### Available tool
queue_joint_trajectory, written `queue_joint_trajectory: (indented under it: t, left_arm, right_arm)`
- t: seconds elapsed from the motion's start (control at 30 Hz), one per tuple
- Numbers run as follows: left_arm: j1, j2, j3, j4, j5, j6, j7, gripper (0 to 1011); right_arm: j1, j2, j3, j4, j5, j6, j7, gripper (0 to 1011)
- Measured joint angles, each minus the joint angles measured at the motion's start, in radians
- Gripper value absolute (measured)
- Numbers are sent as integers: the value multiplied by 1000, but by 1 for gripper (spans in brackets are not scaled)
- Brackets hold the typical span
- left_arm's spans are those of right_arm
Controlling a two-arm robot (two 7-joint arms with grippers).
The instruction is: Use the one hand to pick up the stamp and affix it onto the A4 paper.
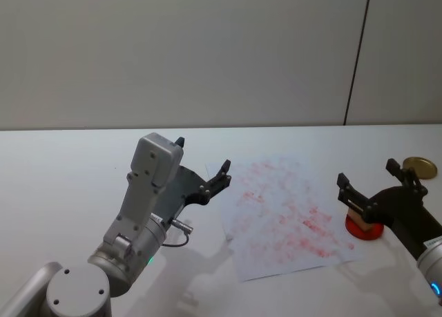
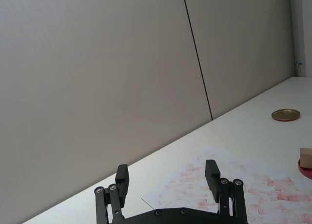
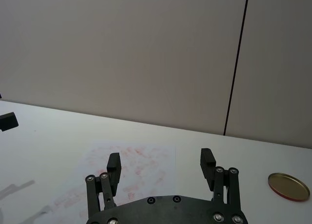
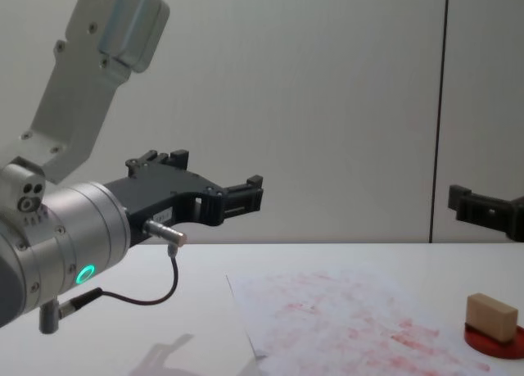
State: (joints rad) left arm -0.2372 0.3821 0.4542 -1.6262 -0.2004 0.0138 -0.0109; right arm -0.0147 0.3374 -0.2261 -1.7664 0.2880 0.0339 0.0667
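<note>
A: Where is the stamp [image 4: 491, 316]?
B: On the red ink pad [image 4: 494, 344], just beside the A4 paper's [image 1: 286, 213] right edge; the right claw [image 1: 367, 171] hangs open above it, air between
A: And the left claw [image 1: 203, 153]?
B: Open too, above the bench [image 1: 69, 165] near the paper's left edge

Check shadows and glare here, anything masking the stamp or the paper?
Head view: the left arm casts a soft shadow on the table beside the paper, at its near corner, not across its marks. Chest view: the stamp is evenly lit, no glare. Right wrist view: mild sheen on the metal lid.
</note>
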Motion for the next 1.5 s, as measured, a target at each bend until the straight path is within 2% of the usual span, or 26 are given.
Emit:
queue_joint_trajectory:
  t: [0.93,1.5]
  left_arm:
    - [0,0,0,0,0,0,0,993]
    - [0,0,0,0,0,0,0,993]
  right_arm:
    - [8,1,6,15,0,15,9,1001]
    - [52,20,29,122,9,78,98,1001]
